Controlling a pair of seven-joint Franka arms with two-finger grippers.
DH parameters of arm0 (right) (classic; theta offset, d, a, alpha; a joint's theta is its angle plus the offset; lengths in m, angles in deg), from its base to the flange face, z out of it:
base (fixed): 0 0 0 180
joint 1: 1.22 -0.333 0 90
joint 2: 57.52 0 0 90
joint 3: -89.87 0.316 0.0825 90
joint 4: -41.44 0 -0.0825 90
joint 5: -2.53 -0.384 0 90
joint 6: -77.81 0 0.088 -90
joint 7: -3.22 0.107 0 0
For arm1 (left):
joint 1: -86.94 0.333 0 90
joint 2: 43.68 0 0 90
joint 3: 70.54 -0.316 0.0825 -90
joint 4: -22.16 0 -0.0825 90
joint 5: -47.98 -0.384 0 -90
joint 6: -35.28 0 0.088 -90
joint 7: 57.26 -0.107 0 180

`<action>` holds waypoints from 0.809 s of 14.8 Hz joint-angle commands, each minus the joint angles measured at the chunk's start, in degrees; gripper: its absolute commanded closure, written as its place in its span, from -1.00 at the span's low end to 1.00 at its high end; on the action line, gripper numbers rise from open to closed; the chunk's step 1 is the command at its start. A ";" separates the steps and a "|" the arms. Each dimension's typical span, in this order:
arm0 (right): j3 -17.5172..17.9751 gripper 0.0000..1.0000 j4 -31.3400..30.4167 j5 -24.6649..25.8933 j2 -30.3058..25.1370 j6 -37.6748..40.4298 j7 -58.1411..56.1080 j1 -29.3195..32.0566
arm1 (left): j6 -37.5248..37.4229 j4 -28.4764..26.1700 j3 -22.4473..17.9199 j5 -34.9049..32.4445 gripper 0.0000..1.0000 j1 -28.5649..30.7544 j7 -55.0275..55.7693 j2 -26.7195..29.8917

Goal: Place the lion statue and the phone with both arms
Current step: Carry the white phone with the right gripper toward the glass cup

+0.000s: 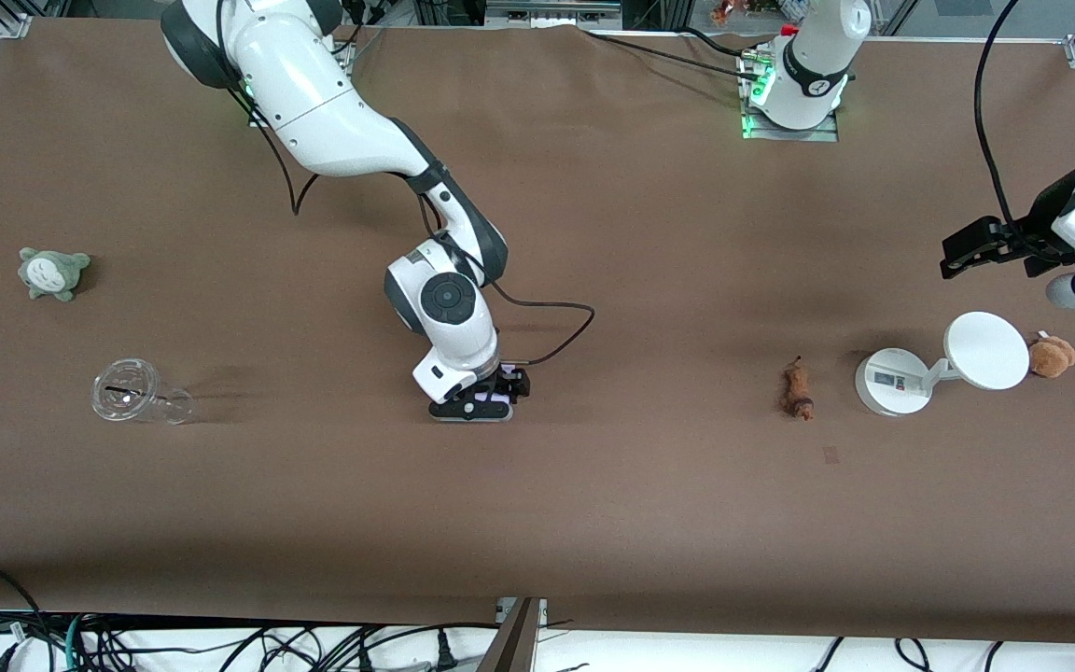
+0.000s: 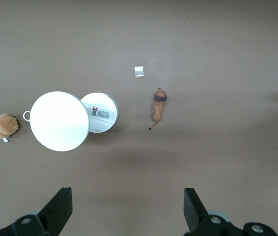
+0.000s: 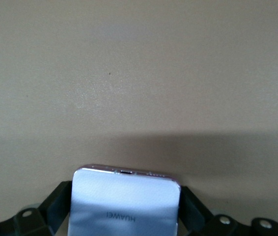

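R gripper [image 1: 486, 399] was down at the table [image 1: 593, 523] near mid-table, fingers [image 3: 55, 199] either side of the phone [image 3: 125, 206]; in the right wrist view the pads sat against both phone edges, phone lying flat w/ its pale lavender back up & "HUAWEI" lettering showing. Phone barely visible in front view, just a pale sliver under the gripper. Looked like a grip on the phone, still resting on the brown cloth.

L gripper [image 2: 126, 211] waited up in the air at the left arm's end of the table, jaws wide apart & holding nothing, over bare cloth near the white stand [image 1: 892, 381].

Lion statue [image 1: 797, 387] lay on its side on the table, beside the stand's round base, toward the right arm's end from it, not touching. Stand's white disc [image 1: 985, 350] tilted up on its arm. Brown plush toy [image 1: 1051, 356] just beside the disc.

Toward the right arm's end: grey plush [image 1: 52, 273], & a clear plastic cup [image 1: 138, 395] on its side, nearer the front camera than the plush
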 commanded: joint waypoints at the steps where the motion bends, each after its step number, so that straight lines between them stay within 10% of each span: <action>1: -0.19 0.29 1.82 1.88 1.85 0.59 1.74 -0.81 | -1.82 1.73 0.37 1.25 -1.00 -0.22 -4.05 -0.65; 3: -0.19 0.55 2.08 1.97 0.89 2.95 0.86 -0.11 | -1.82 1.46 1.07 0.64 -1.00 -0.92 -3.88 -0.65; 12: -0.18 0.55 0.94 -2.51 -12.03 25.19 -21.00 7.71 | -2.62 1.11 -0.07 0.46 -1.00 2.67 -4.32 0.49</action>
